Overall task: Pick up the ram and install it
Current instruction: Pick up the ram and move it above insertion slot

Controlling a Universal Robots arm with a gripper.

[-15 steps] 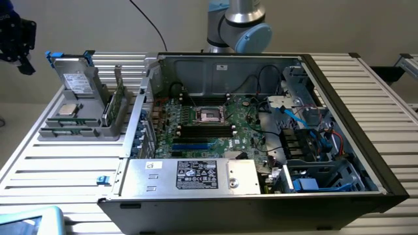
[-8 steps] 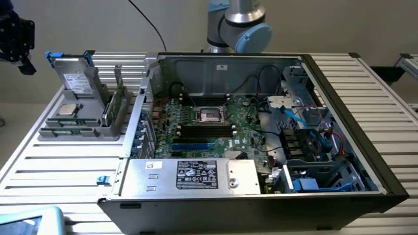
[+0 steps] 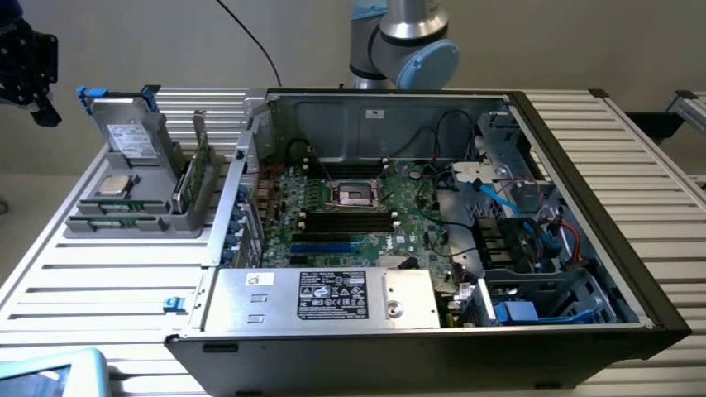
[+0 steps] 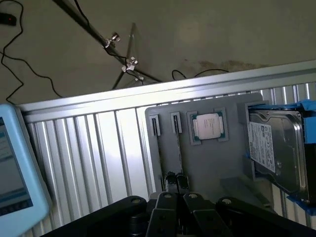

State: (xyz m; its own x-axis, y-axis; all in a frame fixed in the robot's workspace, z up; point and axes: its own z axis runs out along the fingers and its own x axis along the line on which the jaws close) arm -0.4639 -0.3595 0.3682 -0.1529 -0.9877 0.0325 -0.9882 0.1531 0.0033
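Note:
The ram point(image 3: 195, 175) is a thin green stick standing on edge in the grey holder point(image 3: 132, 225), on the exterior view's left beside the open computer case. In the wrist view the ram point(image 4: 178, 150) shows edge-on as a thin line in one of the holder's slots. My gripper point(image 3: 26, 68) hangs high above and beyond the holder, apart from the ram. Its dark fingertips point(image 4: 171, 179) sit close together, so my gripper point(image 4: 176, 180) is shut with nothing in it. The black memory slots point(image 3: 349, 220) lie on the motherboard, just in front of the processor socket point(image 3: 355, 194).
The holder also carries a silver processor chip point(image 4: 208, 125) and an upright hard drive point(image 4: 274, 148) in a blue bracket. The case point(image 3: 617, 248) holds cables, a drive cage and a power supply point(image 3: 320, 294). A light blue tablet point(image 3: 50, 374) lies at the table's near corner.

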